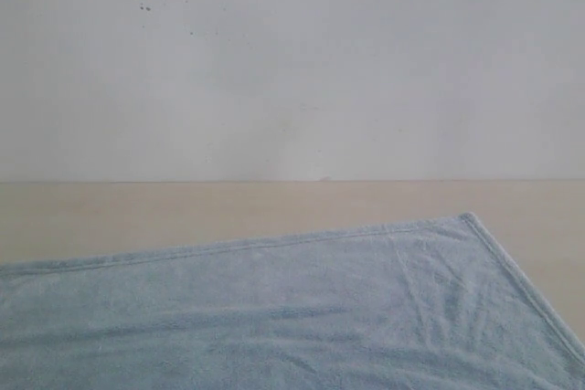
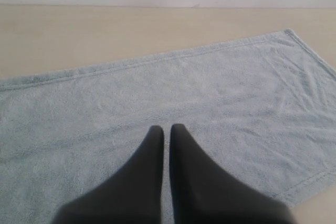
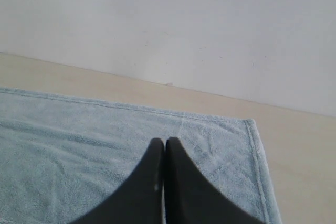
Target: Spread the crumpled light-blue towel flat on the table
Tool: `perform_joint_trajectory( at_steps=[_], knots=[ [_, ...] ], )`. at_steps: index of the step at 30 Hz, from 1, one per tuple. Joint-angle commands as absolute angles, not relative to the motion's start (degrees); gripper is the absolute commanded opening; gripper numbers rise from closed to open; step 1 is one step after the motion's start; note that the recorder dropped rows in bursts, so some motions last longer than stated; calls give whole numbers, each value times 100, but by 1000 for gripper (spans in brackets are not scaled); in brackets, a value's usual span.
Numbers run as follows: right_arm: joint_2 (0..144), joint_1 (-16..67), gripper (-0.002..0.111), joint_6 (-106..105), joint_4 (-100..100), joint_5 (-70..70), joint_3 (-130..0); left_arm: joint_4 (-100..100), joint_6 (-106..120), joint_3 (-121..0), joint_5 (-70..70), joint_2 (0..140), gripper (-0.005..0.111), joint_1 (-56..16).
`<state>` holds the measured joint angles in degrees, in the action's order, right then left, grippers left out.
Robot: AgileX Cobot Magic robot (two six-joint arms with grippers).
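Note:
The light-blue towel (image 1: 302, 317) lies spread out nearly flat on the beige table (image 1: 183, 212), with faint wrinkles near its right side and its far right corner at the hem. Neither gripper shows in the exterior view. In the left wrist view the left gripper (image 2: 166, 127) hovers over the towel (image 2: 220, 93), its dark fingers together with only a thin slit between them and nothing held. The right wrist view has the right gripper (image 3: 164, 140) shut and empty above the towel (image 3: 79, 145), close to the cloth's right hem.
A white wall (image 1: 292, 61) rises behind the table's far edge. Bare table (image 3: 304, 150) shows beyond the towel's far hem and to its right.

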<state>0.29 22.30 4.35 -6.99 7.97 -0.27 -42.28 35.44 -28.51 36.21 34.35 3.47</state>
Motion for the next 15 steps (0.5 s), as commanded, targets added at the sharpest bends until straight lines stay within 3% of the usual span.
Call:
perform_joint_trajectory(
  at_steps=[1,15],
  knots=[
    [0,2251,0,285,-658,801,0,-4266,3569,-2834,3575,3414,4,335],
    [0,2251,0,285,-568,801,0,-4266,3569,-2834,3575,3414,4,335]
  ],
)
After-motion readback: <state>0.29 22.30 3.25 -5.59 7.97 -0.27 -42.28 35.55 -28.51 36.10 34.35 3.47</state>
